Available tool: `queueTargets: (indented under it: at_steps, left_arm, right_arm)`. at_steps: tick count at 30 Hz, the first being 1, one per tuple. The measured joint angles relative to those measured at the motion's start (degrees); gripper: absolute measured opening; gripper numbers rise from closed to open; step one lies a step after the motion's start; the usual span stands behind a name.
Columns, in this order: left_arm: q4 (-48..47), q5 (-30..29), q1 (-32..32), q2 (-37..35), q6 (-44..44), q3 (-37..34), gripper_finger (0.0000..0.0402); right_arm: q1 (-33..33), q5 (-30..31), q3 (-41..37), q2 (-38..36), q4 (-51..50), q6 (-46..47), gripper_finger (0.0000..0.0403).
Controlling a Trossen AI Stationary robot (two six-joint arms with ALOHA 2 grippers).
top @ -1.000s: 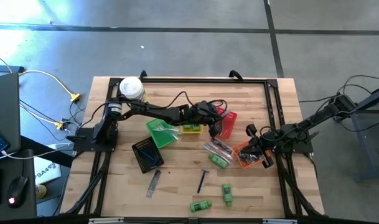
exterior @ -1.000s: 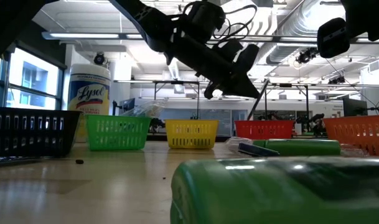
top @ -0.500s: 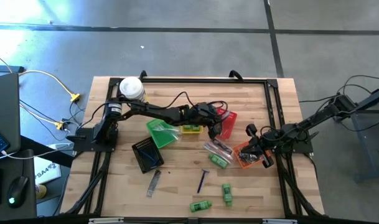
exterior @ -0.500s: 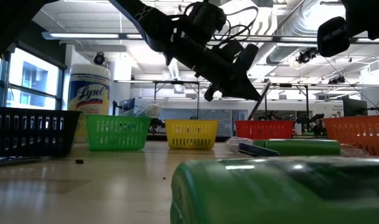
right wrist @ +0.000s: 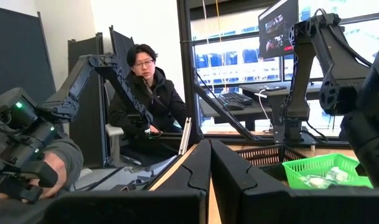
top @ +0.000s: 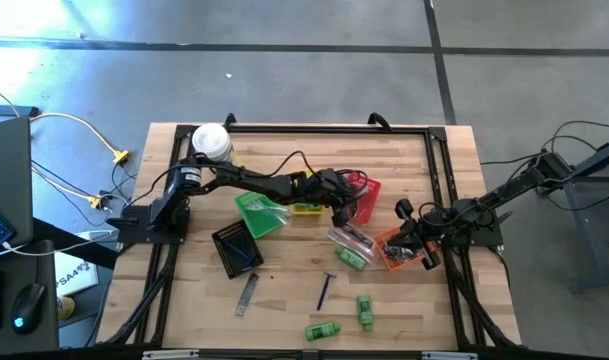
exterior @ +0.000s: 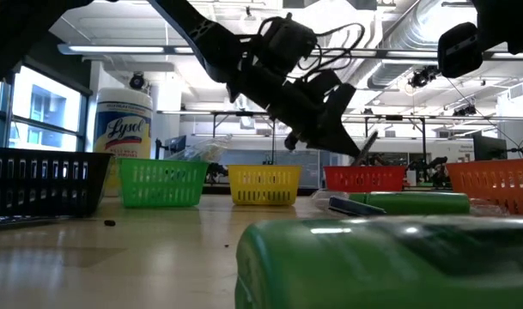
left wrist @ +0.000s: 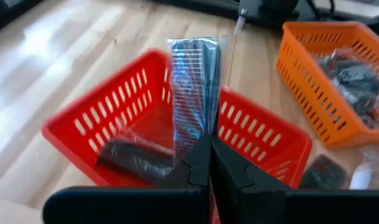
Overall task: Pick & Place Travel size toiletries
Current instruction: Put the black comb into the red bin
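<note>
We judge the sorting to be partway done. Our left gripper (left wrist: 209,146) is clamped on a wrapped dark comb (left wrist: 194,87) and holds it upright over the red basket (left wrist: 83,127), which already has one dark wrapped item (left wrist: 134,159) lying on its floor; in the high view that gripper (top: 341,213) sits at the red basket (top: 368,194) near the middle of the table. The comb is not yet released, so this placement is unfinished. Our right gripper (top: 425,255) waits with its fingers closed on nothing, beside the orange basket (top: 388,249), which holds several dark pieces (left wrist: 354,78). The green basket (top: 256,213) has some clear-wrapped items in it, the yellow basket (top: 306,207) sits between green and red, and the black basket (top: 235,248) lies nearer the front; we cannot tell what those two contain. Still loose on the table (top: 184,300) are a clear-wrapped bundle (top: 348,236), a green mini bottle (top: 351,259) just beside it, a dark blue razor (top: 325,290), a grey comb (top: 247,294), and two more green mini bottles (top: 365,310) (top: 323,329) towards the front edge. The big white canister (top: 211,142) stands at the back corner. By our count at least six items remain to be sorted once this comb is dropped.
</note>
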Motion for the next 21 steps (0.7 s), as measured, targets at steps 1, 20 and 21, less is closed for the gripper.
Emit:
queueTargets:
  at_steps: [1,20,21]
  left_arm:
    - [0.3,0.0,0.0,-0.1,0.5,0.0,0.0000]
    - [1.2,-1.0,0.0,2.8,2.4,0.1,0.0000]
    - [0.8,-1.0,0.0,2.9,2.1,0.1,0.0000]
  right_arm:
    - [0.0,0.0,0.0,0.0,0.0,0.0,0.0004]
    - [0.0,0.0,0.0,0.0,0.0,-0.9,0.0004]
    - [0.0,0.0,0.0,0.0,0.0,-0.9,0.0004]
